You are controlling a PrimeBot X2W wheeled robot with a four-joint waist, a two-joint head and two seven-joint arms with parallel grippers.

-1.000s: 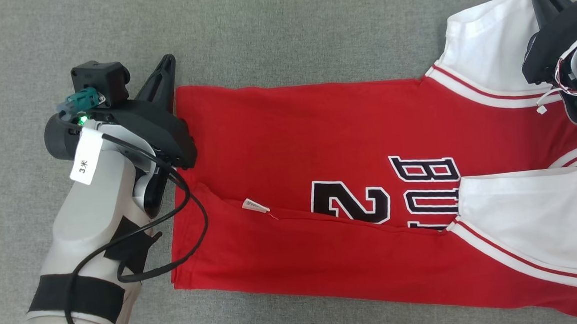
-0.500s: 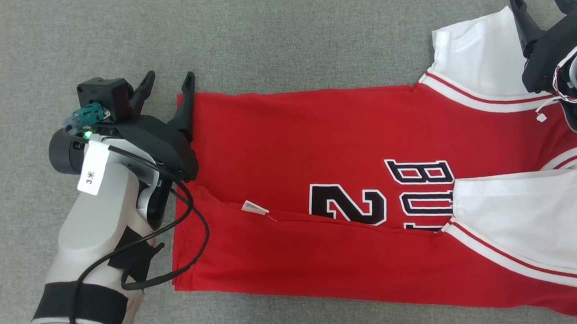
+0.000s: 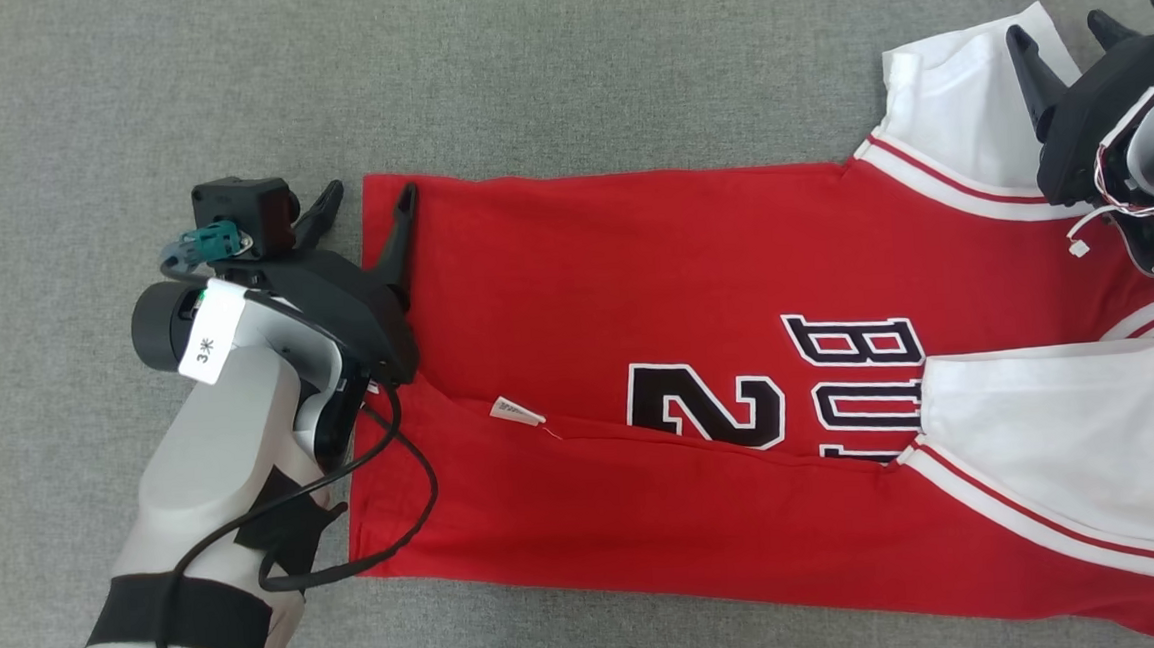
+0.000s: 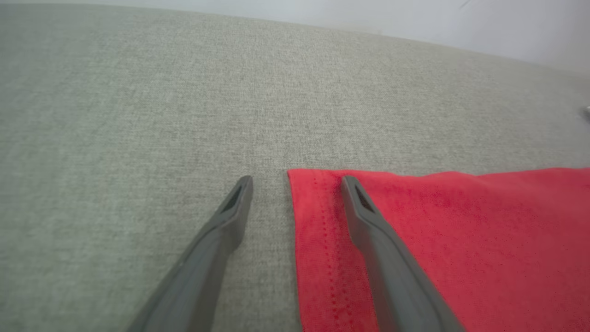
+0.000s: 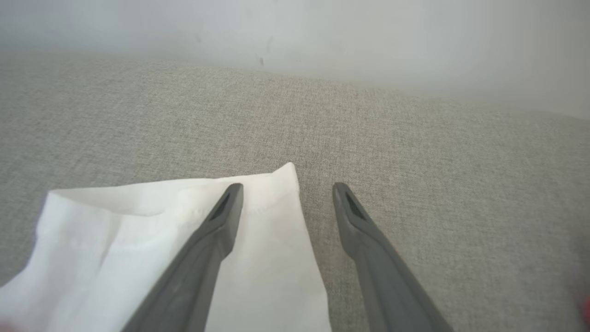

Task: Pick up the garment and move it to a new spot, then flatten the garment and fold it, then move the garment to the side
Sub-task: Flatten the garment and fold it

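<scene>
Left gripper (image 3: 370, 188): jaws spread wide, nothing held; one finger over the red hem corner (image 4: 304, 184), the other over bare grey fabric surface (image 3: 521, 67).
Right gripper (image 3: 1057, 26): jaws equally wide, nothing held; one finger above the far white sleeve (image 3: 954, 101), the other just off its edge.
Red jersey tee (image 3: 635, 290): laid lengthwise across the grey surface, hem toward the left arm, sleeves toward the right; near long side already turned over to the middle, partly covering the black number and lettering; small label (image 3: 514, 409) exposed on that flap.
Step judged in hand: folding the far long side.
Handling notes: lower both sets of fingers level with the far edge; pinch hem corner and sleeve together; lift just clear; keep the edge taut between the arms; carry straight toward the near flap; set down without dragging the lower layer.
</scene>
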